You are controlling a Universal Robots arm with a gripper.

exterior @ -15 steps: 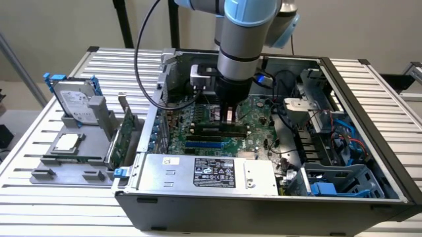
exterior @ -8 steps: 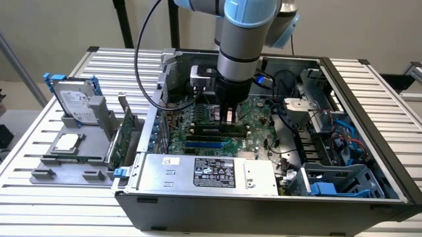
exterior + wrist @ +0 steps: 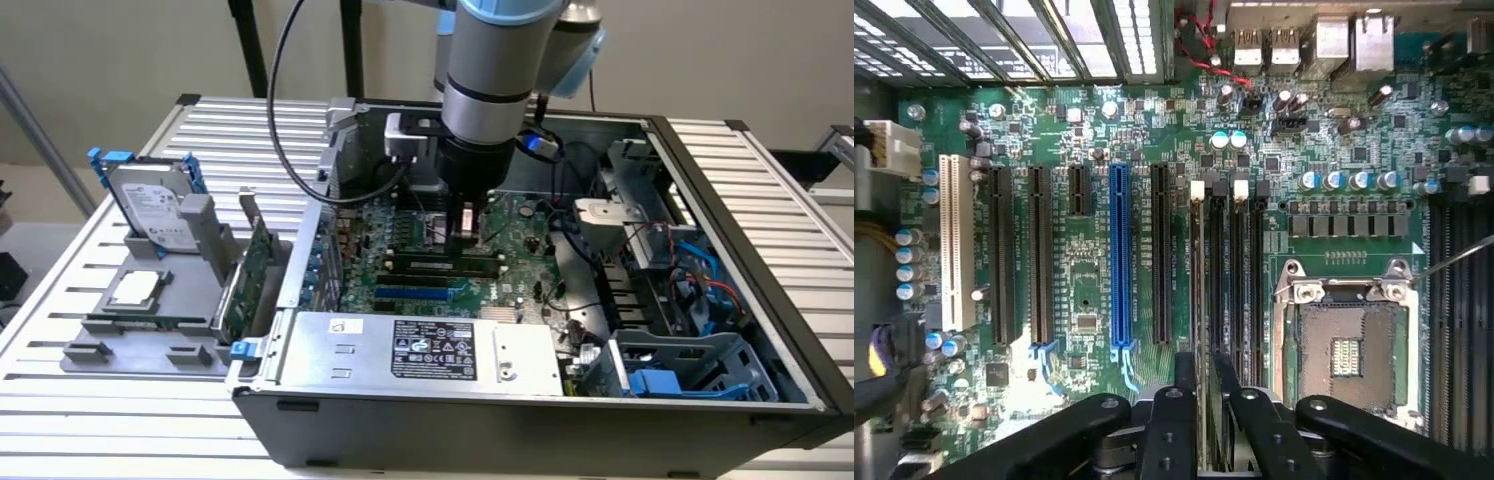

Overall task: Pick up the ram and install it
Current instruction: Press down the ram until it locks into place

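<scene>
My gripper [image 3: 465,232] hangs inside the open computer case [image 3: 747,200], just above the motherboard [image 3: 400,225]. In the wrist view its two black fingers [image 3: 1184,385] stand close together with a thin strip clamped between them, the ram [image 3: 1206,435] seen edge-on. Straight below lie the long black memory slots [image 3: 1219,280] with white latches [image 3: 1197,190] at their far ends. The ram's lower edge lines up with the farthest of these slots from the CPU socket [image 3: 1344,350]; I cannot tell whether it touches the slot.
A grey fixture [image 3: 134,345] at the exterior view's left holds a hard drive [image 3: 147,210] and a green expansion card [image 3: 254,265]. The power supply [image 3: 427,350] fills the case's near side. A blue slot [image 3: 1119,260], cables [image 3: 694,270] and a drive cage [image 3: 681,370] crowd the case.
</scene>
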